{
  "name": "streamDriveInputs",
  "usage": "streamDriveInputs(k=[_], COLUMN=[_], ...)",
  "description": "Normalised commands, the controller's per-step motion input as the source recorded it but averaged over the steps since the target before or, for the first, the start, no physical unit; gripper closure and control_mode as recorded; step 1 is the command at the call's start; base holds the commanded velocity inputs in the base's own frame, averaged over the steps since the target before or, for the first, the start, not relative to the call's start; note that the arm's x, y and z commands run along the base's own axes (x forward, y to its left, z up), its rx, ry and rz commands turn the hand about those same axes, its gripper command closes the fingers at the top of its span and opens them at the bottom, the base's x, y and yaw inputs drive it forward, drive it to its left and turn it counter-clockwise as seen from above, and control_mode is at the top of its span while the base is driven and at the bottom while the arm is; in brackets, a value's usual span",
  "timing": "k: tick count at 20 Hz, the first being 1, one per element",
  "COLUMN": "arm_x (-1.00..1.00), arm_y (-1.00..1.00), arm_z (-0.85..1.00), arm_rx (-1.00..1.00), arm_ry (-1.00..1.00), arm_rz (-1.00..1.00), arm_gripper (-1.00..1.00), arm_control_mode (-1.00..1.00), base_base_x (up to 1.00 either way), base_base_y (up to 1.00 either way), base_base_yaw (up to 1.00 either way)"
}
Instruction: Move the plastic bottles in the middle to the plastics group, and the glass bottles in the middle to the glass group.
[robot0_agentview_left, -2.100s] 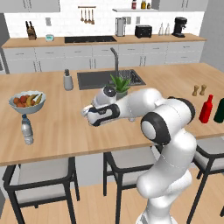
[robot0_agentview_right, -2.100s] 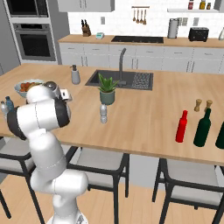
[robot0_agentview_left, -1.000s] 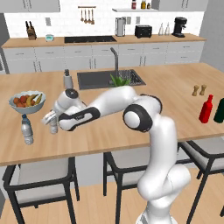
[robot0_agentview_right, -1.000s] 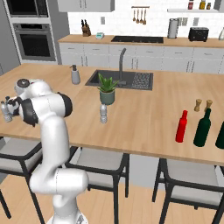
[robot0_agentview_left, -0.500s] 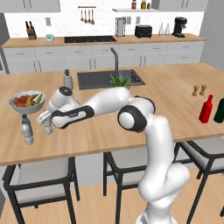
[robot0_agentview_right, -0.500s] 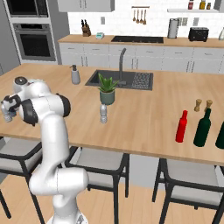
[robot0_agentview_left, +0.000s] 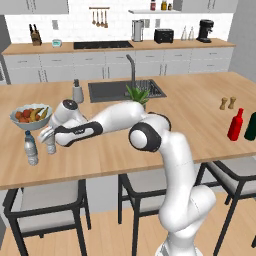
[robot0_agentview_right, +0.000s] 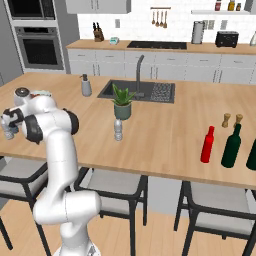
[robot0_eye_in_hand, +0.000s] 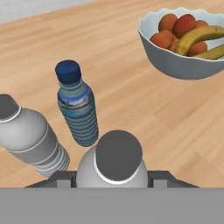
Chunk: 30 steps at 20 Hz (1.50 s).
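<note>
My gripper (robot0_eye_in_hand: 118, 178) is shut on a plastic bottle (robot0_eye_in_hand: 117, 162) with a dark grey cap, seen from above between the fingers. The same gripper (robot0_agentview_left: 48, 139) reaches far left over the island, its bottle (robot0_agentview_left: 50, 147) low at the counter. Just beyond stands the blue-capped bottle of the plastics group (robot0_eye_in_hand: 78, 110) (robot0_agentview_left: 31, 148). A second dark-grey-capped plastic bottle (robot0_eye_in_hand: 27, 136) stands beside that one. Another plastic bottle (robot0_agentview_right: 118, 129) stands mid-island by the plant. The red glass bottle (robot0_agentview_right: 207, 145) (robot0_agentview_left: 235, 125) stands next to the dark green bottle of the glass group (robot0_agentview_right: 231, 146).
A fruit bowl (robot0_eye_in_hand: 183, 65) (robot0_agentview_left: 20, 123) sits close behind the bottles. A soap dispenser (robot0_agentview_left: 77, 92), the sink (robot0_agentview_left: 107, 91) and a potted plant (robot0_agentview_right: 121, 102) lie mid-island. Two brown shakers (robot0_agentview_left: 227, 103) stand behind the glass bottles. Stools line the near edge.
The arm swung left across the island carrying the dark-grey-capped bottle, ending beside the blue-capped bottle near the fruit bowl. The grip stayed shut on it.
</note>
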Motion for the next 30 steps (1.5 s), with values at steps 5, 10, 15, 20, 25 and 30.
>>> streamDriveInputs(k=[5,10,15,20,25,30], arm_x=[0.03,0.01,0.01,0.37,0.18,0.00], arm_y=[0.11,0.02,0.02,0.17,0.08,0.00], arm_z=[-0.35,-0.35,-0.07,0.00,0.00,0.00], arm_rx=[0.00,0.00,0.00,0.00,0.00,0.00], arm_ry=[0.00,0.00,0.00,0.00,0.00,0.00], arm_rz=[0.01,0.00,0.00,0.00,0.00,0.00], arm_gripper=[1.00,1.00,1.00,1.00,1.00,-1.00], arm_control_mode=[-1.00,-1.00,-1.00,-1.00,-1.00,-1.00], base_base_x=[0.00,0.00,0.00,0.00,0.00,0.00], base_base_y=[0.00,0.00,0.00,0.00,0.00,0.00], base_base_yaw=[0.00,0.00,0.00,0.00,0.00,0.00])
